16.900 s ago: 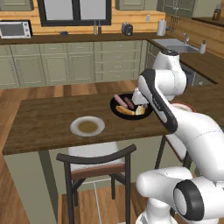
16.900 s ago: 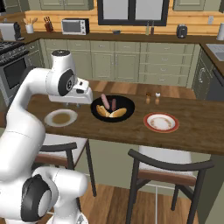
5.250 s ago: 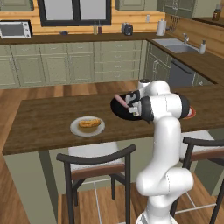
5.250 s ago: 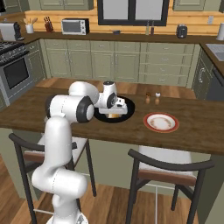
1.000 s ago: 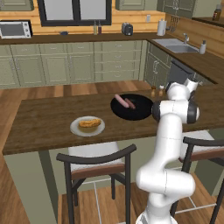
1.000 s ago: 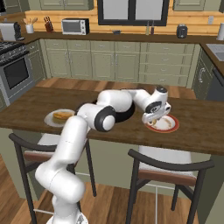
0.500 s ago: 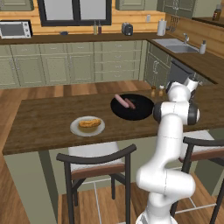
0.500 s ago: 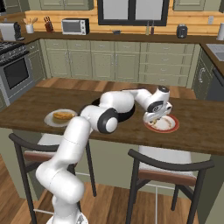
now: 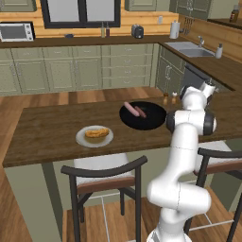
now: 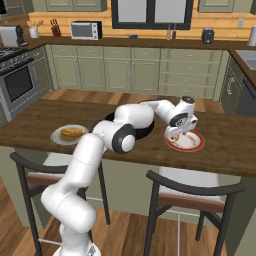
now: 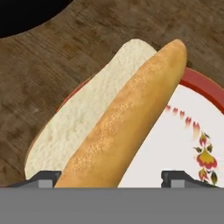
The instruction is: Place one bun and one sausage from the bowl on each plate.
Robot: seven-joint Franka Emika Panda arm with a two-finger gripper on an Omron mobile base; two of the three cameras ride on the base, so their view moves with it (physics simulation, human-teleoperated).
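Golden-orange and split open to show its pale crumb, one bun (image 11: 118,127) lies close before the hand camera, resting over the edge of the red-rimmed plate (image 11: 197,109), whose white face carries small red and yellow flower marks. The two dark finger tips (image 11: 43,178) of the pincer (image 11: 111,179) stand apart on either side of the bun's near end, so the pincer is spread wide; whether the tips touch the bun cannot be told. From the right base view the pincer (image 10: 175,136) hangs low over the left part of that plate (image 10: 192,145) on the dark wooden desk (image 10: 225,150). The black bowl (image 9: 142,118) sits near the middle of the desk, just beside the red-rimmed plate, and holds two pinkish sausages (image 9: 134,110) lying close together toward its far left side. Well apart, toward the other end of the desk, the pale plate (image 9: 94,137) bears the second bun (image 9: 97,133). Two dark chairs (image 10: 192,192) stand along the desk's near side.
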